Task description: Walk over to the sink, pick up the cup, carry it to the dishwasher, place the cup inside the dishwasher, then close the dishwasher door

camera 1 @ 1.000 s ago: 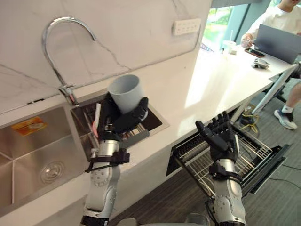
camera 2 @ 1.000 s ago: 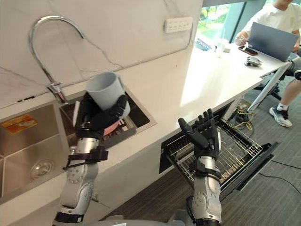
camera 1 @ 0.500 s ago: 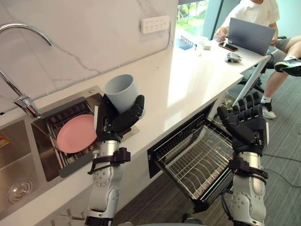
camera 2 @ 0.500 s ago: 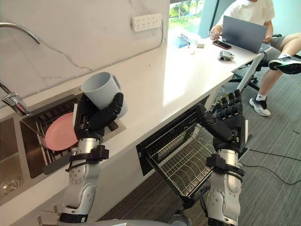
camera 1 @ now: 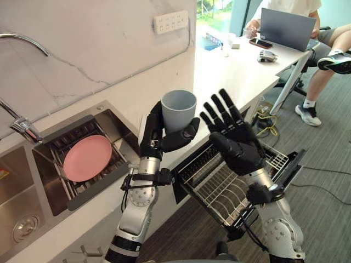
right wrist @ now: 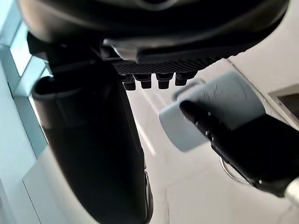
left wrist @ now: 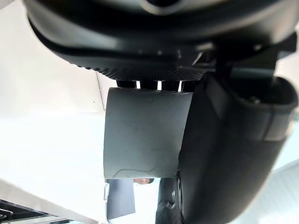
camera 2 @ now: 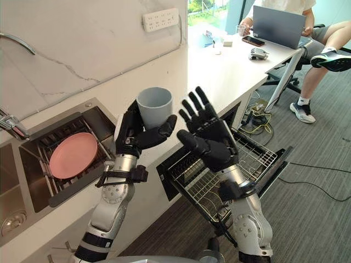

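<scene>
Now the left hand (camera 1: 156,137), curled round the upright grey cup (camera 1: 178,107), holds it high just beside the open dishwasher (camera 1: 219,189), and the right hand (camera 1: 237,147) has risen alongside, fingers spread, so the carry looks nearly done and lowering it inside remains.

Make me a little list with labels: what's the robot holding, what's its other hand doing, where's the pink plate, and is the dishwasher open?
cup: grey, upright, held up over the counter edge
left hand: curled round the cup
right hand: open, fingers spread, beside the cup, apart from it
pink plate: in the sunken rack by the sink
dishwasher: open, wire rack pulled out
person: seated at a laptop
</scene>
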`<state>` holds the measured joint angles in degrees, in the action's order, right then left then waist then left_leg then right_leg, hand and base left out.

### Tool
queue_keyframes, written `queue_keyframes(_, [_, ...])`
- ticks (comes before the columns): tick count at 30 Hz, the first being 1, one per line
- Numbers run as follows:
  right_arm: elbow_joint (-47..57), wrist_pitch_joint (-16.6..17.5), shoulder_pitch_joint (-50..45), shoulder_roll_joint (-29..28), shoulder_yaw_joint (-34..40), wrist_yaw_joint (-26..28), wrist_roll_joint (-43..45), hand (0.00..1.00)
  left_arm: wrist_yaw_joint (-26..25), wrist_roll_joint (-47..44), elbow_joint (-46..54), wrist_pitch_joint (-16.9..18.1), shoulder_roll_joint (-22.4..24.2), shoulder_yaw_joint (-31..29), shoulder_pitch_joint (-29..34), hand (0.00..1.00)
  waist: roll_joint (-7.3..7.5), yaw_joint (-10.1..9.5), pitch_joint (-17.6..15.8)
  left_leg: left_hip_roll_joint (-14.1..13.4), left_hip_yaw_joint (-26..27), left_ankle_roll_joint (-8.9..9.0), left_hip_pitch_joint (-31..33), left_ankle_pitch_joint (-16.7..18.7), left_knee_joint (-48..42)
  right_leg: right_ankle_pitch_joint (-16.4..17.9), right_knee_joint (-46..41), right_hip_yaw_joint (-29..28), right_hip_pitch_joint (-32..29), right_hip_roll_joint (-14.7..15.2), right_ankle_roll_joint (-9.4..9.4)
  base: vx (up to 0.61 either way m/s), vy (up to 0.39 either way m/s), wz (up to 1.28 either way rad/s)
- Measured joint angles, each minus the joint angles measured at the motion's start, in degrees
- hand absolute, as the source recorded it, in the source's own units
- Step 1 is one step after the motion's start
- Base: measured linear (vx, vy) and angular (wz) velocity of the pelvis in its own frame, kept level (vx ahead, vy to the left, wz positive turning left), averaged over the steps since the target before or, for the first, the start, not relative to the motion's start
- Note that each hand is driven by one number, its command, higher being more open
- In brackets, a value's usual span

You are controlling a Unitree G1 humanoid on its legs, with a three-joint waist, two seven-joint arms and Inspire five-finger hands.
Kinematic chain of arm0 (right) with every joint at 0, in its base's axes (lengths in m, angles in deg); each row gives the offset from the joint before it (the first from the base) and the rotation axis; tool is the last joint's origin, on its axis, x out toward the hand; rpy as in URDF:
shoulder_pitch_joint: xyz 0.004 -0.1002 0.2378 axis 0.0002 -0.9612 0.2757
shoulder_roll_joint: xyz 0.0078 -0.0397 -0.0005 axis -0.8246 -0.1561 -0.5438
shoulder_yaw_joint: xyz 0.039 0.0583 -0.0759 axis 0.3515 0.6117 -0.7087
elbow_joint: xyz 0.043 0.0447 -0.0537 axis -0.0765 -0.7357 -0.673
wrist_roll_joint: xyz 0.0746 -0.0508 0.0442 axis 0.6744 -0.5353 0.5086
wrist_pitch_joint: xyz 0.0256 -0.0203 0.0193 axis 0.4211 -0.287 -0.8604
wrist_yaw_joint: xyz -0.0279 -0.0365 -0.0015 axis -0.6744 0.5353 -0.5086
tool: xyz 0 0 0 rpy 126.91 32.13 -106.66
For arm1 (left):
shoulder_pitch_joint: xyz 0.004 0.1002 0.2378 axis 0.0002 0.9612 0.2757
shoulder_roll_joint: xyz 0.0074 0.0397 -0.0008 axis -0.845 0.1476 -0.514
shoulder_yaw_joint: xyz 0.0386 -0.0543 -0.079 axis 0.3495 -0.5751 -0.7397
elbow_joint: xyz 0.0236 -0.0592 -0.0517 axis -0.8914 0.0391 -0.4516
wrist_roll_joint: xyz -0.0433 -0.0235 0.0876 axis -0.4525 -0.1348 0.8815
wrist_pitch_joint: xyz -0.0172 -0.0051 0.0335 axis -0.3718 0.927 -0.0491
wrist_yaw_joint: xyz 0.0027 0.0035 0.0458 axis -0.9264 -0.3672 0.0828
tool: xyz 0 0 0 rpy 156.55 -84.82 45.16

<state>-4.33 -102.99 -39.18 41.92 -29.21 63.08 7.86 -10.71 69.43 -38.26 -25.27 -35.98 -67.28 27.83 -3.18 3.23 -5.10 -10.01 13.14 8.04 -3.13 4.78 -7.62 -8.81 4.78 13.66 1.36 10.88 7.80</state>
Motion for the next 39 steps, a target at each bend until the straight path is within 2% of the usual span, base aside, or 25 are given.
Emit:
queue_keyframes(5, [0.0, -2.0, 1.5, 3.2, -1.1, -2.4, -1.8, 1.0, -0.3, 3.4, -0.4, -1.5, -2.8, 0.0, -0.5, 0.0, 0.01, -0.05, 0.0, 0.3, -1.0, -0.11, 0.1, -0.2, 0.1, 0.0, 0.0, 1.1, 0.6, 0.3, 0.05, -0.02, 0.003, 0.1])
queue_keyframes(10, [-0.9, -0.1, 4.2, 5.3, -4.5, -8.2, -7.7, 1.0, -0.2, 4.7, -0.6, -2.6, -4.0, 0.5, -0.7, 0.0, 0.03, -0.01, 0.1, 0.3, -1.8, -0.07, 0.3, -0.7, 0.3, 0.0, 0.0, 2.3, 1.1, 0.3, 0.05, -0.03, -0.012, 0.11])
queue_keyframes(15, [-1.7, 1.2, 6.1, 5.5, -4.7, -12.4, -10.7, 1.0, -0.5, 8.5, -0.6, -3.1, -4.0, 1.3, -0.8, 0.0, 0.05, -0.22, 0.2, 0.3, -2.6, -0.06, 0.6, -1.2, 0.5, -0.1, 0.0, 3.1, 1.3, 0.3, 0.03, -0.03, -0.01, 0.09])
queue_keyframes(20, [-1.7, 2.8, 6.3, 5.5, -4.0, -13.6, -12.9, 1.0, -2.3, 12.9, -0.4, -3.4, -4.0, 1.3, -0.8, 0.0, 0.06, -0.22, 0.2, 0.3, -3.1, -0.04, 0.7, -1.5, 0.6, -0.1, 0.0, 3.6, 1.5, 0.3, 0.02, -0.02, -0.004, 0.05])
queue_keyframes(24, [-1.7, 3.3, 6.3, 5.4, -4.0, -14.8, -14.0, 1.0, -7.8, 15.8, 0.0, -3.4, -3.9, 1.0, -0.7, 0.0, 0.06, -0.25, 0.3, 0.3, -3.7, 0.0, 1.1, -1.6, 0.5, -0.1, 0.0, 4.1, 1.6, 0.3, 0.02, -0.01, 0.0, 0.06])
queue_keyframes(29, [-2.3, 3.3, 6.3, 4.8, -4.0, -15.1, -14.0, 1.0, -10.7, 15.8, 0.5, -3.0, -3.2, -0.3, -0.7, 0.0, 0.07, -0.7, 0.3, 0.3, -4.8, 0.02, 1.9, -2.0, 0.6, -0.1, 0.0, 5.2, 1.5, 0.3, 0.02, -0.01, -0.002, 0.11])
queue_keyframes(39, [-7.4, 3.3, 6.4, 4.5, -7.0, -17.1, -14.0, 1.0, -10.2, 15.6, 2.1, -1.7, -2.6, 0.6, -0.6, 0.0, 0.28, -1.04, 0.4, 0.4, -5.6, 0.0, 2.2, -2.5, 0.9, -0.1, 0.0, 6.0, 1.7, 0.3, 0.01, -0.01, 0.001, 0.04])
